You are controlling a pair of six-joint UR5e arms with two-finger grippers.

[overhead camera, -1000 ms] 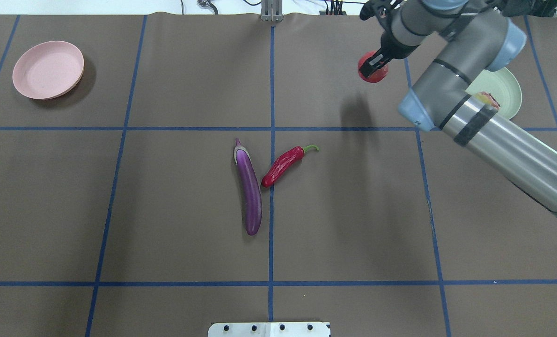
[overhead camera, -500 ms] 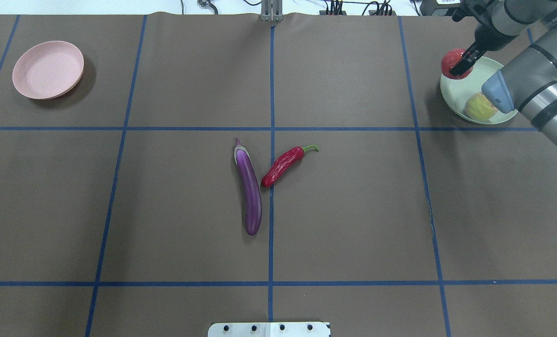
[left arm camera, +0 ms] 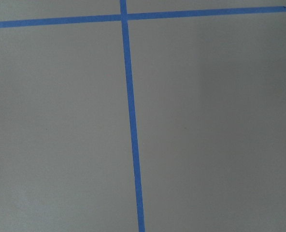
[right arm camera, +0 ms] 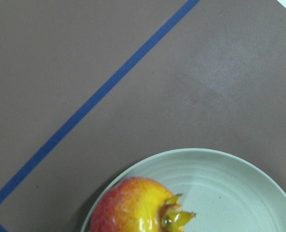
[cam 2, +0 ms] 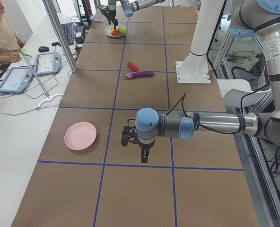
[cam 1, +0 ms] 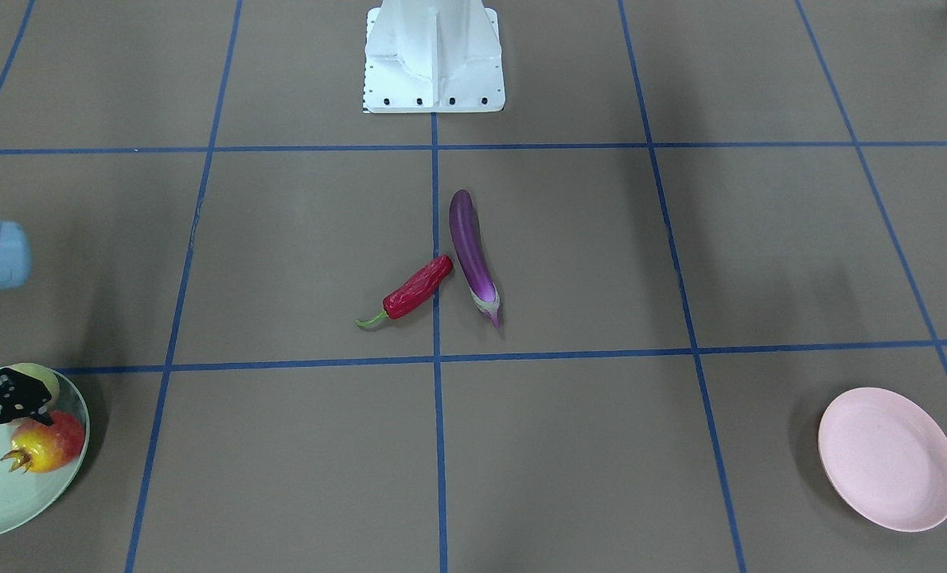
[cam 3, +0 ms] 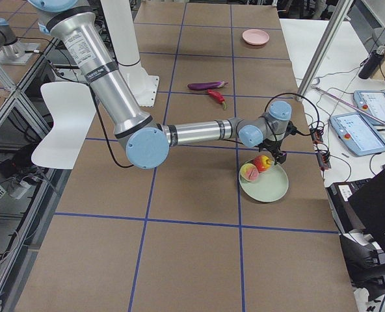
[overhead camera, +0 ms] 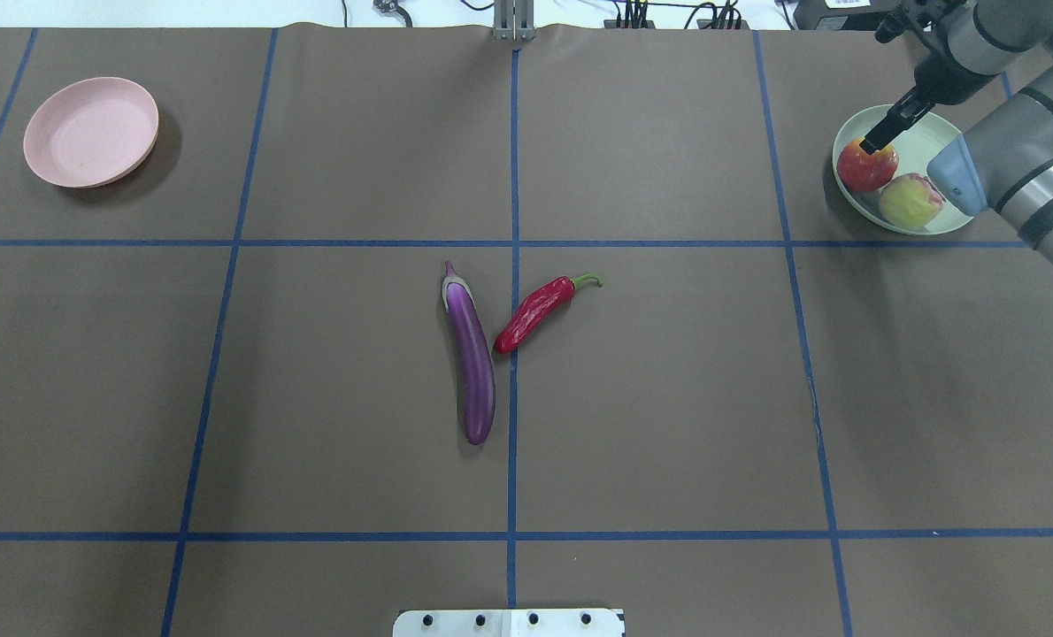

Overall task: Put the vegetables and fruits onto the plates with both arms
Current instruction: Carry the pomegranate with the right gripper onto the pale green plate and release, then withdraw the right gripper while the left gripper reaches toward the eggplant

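Observation:
The pomegranate (overhead camera: pixel 866 165) lies in the mint green plate (overhead camera: pixel 929 141) at the far right, beside the peach (overhead camera: pixel 909 200). My right gripper (overhead camera: pixel 876 141) hovers just above the pomegranate, open and empty. The right wrist view shows the pomegranate (right arm camera: pixel 133 205) resting on the plate (right arm camera: pixel 239 193). The eggplant (overhead camera: pixel 472 354) and the chili pepper (overhead camera: pixel 535 314) lie side by side at the table's middle. The pink plate (overhead camera: pixel 90 131) is empty at the far left. My left gripper (cam 2: pixel 141 153) points down over bare table near the pink plate; it is open.
The white base block (overhead camera: pixel 509 622) sits at the near edge. Blue tape lines (left arm camera: pixel 131 121) cross the brown table cover. An operator (cam 2: pixel 0 33) sits with tablets on a side desk beyond the table's far side.
My right gripper carried the pomegranate from the middle-right over to the mint plate and let it go. The pomegranate now rests in the plate beside the peach.

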